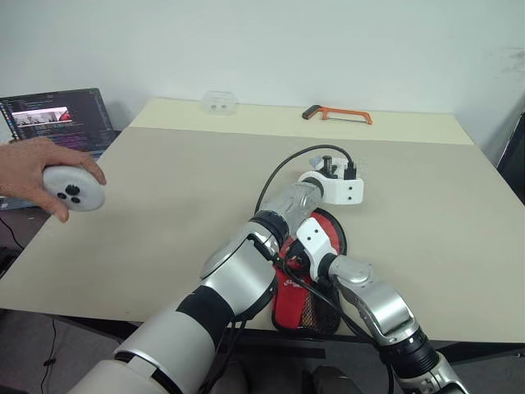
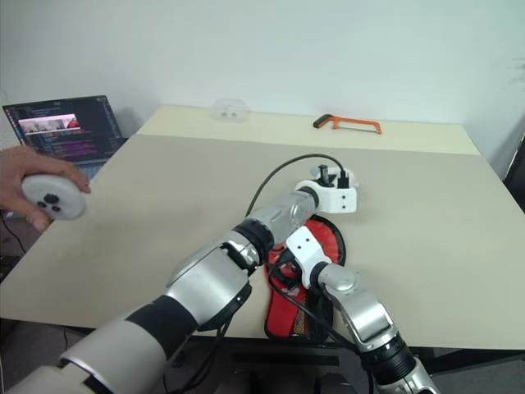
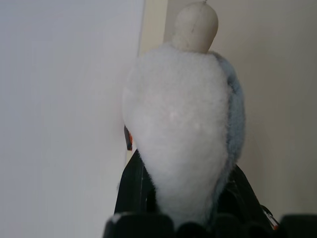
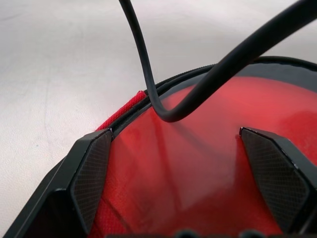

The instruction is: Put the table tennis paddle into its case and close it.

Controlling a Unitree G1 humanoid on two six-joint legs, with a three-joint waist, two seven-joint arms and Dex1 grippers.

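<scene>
The red case (image 1: 305, 305), with mesh pocket and black zipper edging, lies near the table's front edge, its round end (image 1: 335, 232) pointing away. My right gripper (image 4: 174, 132) hangs open just above that round end, where a smooth red face (image 4: 198, 163) rimmed in black lies between its fingers. I cannot tell whether that face is the paddle or the case. My left arm reaches across above the case. Its gripper (image 3: 188, 186) is shut on a pale blurred egg-shaped thing (image 3: 178, 129) with a light rounded tip, which I cannot identify.
A black cable (image 1: 283, 172) loops from my left wrist and crosses the right wrist view. At the left a person's hand holds a round white device (image 1: 74, 190) near a laptop (image 1: 57, 119). An orange hacksaw (image 1: 344, 116) and a clear plastic wad (image 1: 220, 102) lie at the far edge.
</scene>
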